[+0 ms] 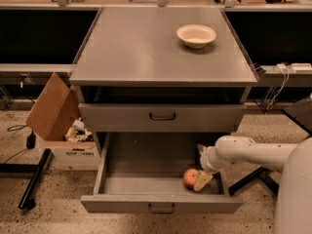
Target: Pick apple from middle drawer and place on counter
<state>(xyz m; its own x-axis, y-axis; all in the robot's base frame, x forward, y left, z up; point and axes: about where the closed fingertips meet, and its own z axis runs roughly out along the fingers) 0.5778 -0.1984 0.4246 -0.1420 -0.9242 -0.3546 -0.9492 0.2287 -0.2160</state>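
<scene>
The arm (pixel 253 152) is a smooth, glossy off-white tube, rounded like a pipe and swelling into a bulbous wrist joint (pixel 213 159) just behind the jaws. A broad pale shell (pixel 295 194) of the same finish stands well behind them. The gripper (pixel 201 164), down in the right end of the middle drawer (pixel 146 179), has two flat cream-yellow jaws standing apart.

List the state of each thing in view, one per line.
middle drawer, pulled open.
apple, lying in the middle drawer's front right.
gripper, down inside the drawer, at the apple's right side.
drawer above, shut.
bowl, upright on the counter.
cardboard box, flap open.
</scene>
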